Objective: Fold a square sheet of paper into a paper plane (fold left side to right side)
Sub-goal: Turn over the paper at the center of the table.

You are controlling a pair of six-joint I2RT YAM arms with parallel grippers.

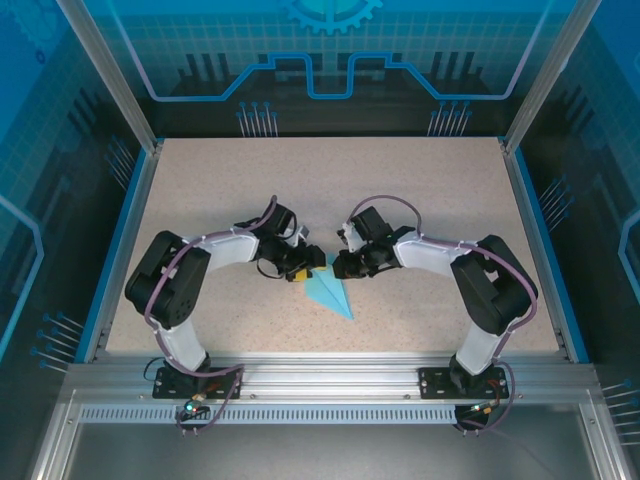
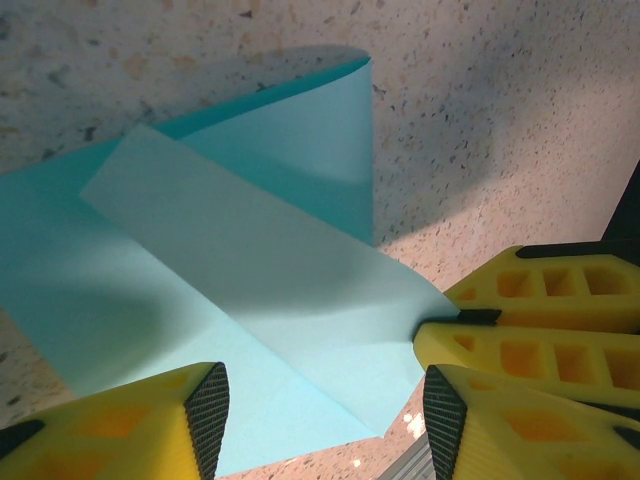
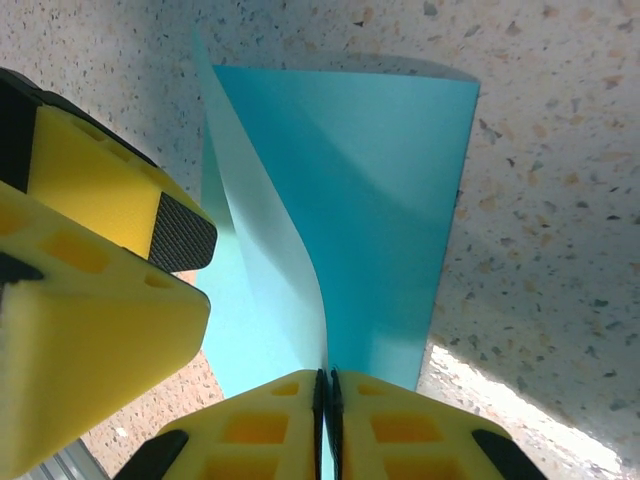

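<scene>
At the centre of the speckled tabletop (image 1: 420, 200), the right gripper (image 3: 325, 385) has its two yellow fingers pressed together on the thin edge of a raised flap of the sheet of paper (image 3: 400, 190), while the left gripper (image 2: 320, 425) hangs about half open, holding nothing, its fingers either side of the lower layers. Partly folded to a point, the light-blue sheet lies between the two arms. With only an edge pinched and nothing clearly pressing the lower layers down, a pull across could drag the whole sheet, skew the crease or let the flap slip free
</scene>
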